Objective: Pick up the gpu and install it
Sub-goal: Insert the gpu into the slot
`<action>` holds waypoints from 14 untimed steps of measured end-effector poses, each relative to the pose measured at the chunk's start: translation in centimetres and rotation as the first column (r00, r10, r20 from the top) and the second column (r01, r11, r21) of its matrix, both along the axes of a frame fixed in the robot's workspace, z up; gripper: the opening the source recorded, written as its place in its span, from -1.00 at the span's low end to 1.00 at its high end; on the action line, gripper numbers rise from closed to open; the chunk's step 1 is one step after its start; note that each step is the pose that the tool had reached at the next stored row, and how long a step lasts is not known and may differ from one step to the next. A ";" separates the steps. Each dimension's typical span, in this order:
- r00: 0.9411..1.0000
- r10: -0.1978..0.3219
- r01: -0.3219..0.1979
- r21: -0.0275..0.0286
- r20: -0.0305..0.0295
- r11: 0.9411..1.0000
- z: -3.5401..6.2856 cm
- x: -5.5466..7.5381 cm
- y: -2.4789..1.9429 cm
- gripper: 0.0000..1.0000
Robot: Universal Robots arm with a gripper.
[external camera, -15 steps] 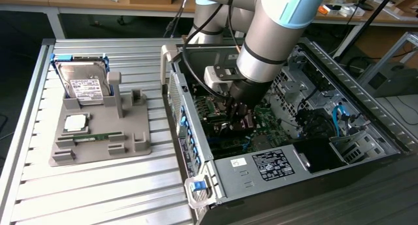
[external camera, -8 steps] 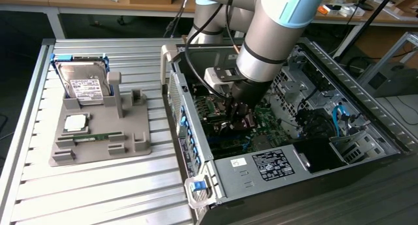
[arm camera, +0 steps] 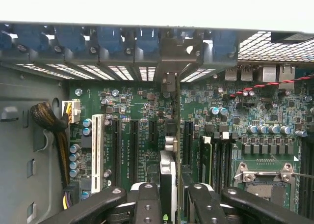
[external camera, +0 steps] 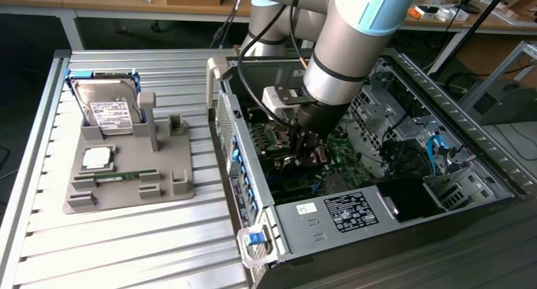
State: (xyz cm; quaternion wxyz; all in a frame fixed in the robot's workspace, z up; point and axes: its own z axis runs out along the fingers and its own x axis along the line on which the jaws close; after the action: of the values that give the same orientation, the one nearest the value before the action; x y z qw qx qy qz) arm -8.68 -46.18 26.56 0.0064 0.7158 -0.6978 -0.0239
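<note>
Black fingers (arm camera: 147, 202) of the tool (arm camera: 171, 198) are clamped on the gpu (arm camera: 167, 172). The gpu stands on its edge over the green board (arm camera: 127, 116) inside the open computer case (external camera: 470, 169). On the exterior view's left, a hard drive (external camera: 109, 110) and a RAM stick (external camera: 117, 174) sit in a grey holder (external camera: 172, 176) on the table (external camera: 126, 239).

We see the gpu (arm camera: 168, 175) edge-on, clasped between the fingers (arm camera: 147, 202) of the gripper (arm camera: 174, 189); its face is turned from us and its near end is cut off by the frame. In the exterior view the arm (external camera: 353, 44) leaves the frame and hides part of the computer case (external camera: 457, 113) interior. The hard drive (external camera: 113, 113) label is too small to read.
</note>
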 end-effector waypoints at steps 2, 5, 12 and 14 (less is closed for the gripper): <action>1.000 -0.006 0.006 -0.001 0.000 1.000 -0.02 0.0 0.01 -0.47; 1.000 -0.014 0.014 -0.005 0.000 1.000 -0.01 0.0 0.04 -0.47; 1.000 -0.017 0.017 -0.006 0.000 1.000 -0.04 -0.2 0.39 -0.47; 1.000 -0.018 0.018 -0.005 0.000 1.000 -0.04 -0.2 0.39 -0.47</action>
State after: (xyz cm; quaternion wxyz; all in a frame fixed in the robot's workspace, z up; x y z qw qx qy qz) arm -8.90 -45.79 26.51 0.0081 0.7096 -0.7042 -0.0220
